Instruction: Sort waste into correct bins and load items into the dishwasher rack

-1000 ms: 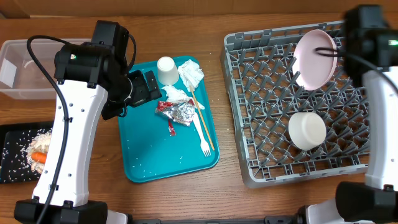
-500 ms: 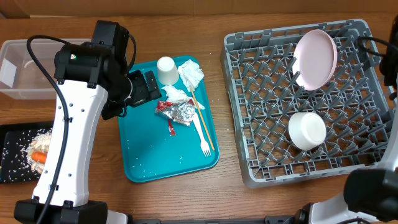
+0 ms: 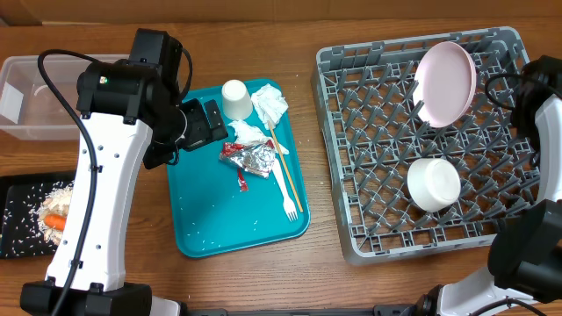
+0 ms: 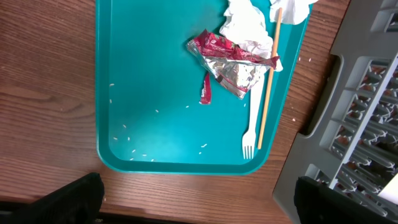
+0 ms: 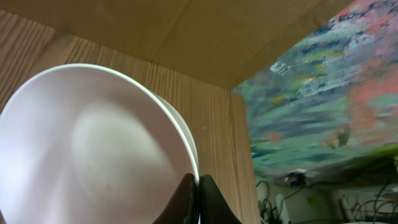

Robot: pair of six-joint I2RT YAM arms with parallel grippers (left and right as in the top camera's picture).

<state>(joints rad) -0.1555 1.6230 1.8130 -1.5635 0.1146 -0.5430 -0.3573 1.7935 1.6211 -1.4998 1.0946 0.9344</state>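
The left gripper [image 3: 204,123] hangs over the teal tray [image 3: 219,224] with its jaws spread wide and nothing between them. Closest below it lies the foil wrapper [image 4: 233,59], touching the napkins [image 4: 249,22] and lying across the handle of the fork [image 4: 250,118], with the chopsticks [image 4: 268,74] just beside. A pinch aimed at the wrapper could catch the fork or a napkin corner too, and then 2 things bound for different places would travel together. The foil looks stiff and slick, so it may spring out of a shallow grip. Loose rice [image 4: 134,155] on the tray floor is too fine for the fingers and would likely scatter. The cup [image 3: 234,96] stands at the tray's far edge beside the napkins, where a sweep could tip it.

Farther off, in the dishwasher rack [image 3: 386,239], 1 bowl [image 3: 433,184] sits among the pegs and the plate [image 3: 446,81] leans on edge. The right gripper [image 5: 198,198] is clenched at the rim of another dish, outside the rack, though I cannot tell whether it pinches the rim or merely sits before it. A careless pull could tip that dish.
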